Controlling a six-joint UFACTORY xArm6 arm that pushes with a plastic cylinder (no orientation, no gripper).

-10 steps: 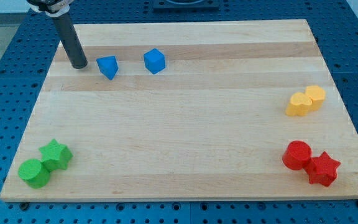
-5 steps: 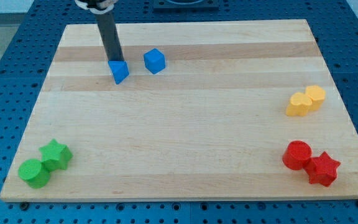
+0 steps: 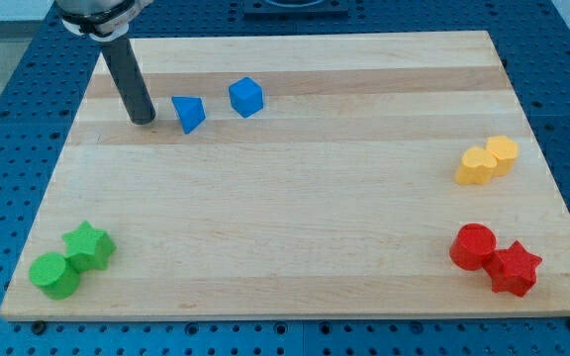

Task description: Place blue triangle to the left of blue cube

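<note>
The blue triangle (image 3: 189,113) lies on the wooden board (image 3: 295,218) near the view's top left. The blue cube (image 3: 246,97) sits a short gap to its right and slightly higher in the view. My tip (image 3: 143,120) rests on the board just left of the blue triangle, with a small gap between them. The dark rod rises from the tip toward the view's top left.
A green star (image 3: 90,244) and a green cylinder (image 3: 54,274) sit at the bottom left. Two yellow blocks (image 3: 487,160) sit at the right edge. A red cylinder (image 3: 474,246) and a red star (image 3: 516,267) sit at the bottom right.
My tip went from left of the blue triangle to its top edge, nudging it right and down toward the blue cube, then moved back to the triangle's left side.
</note>
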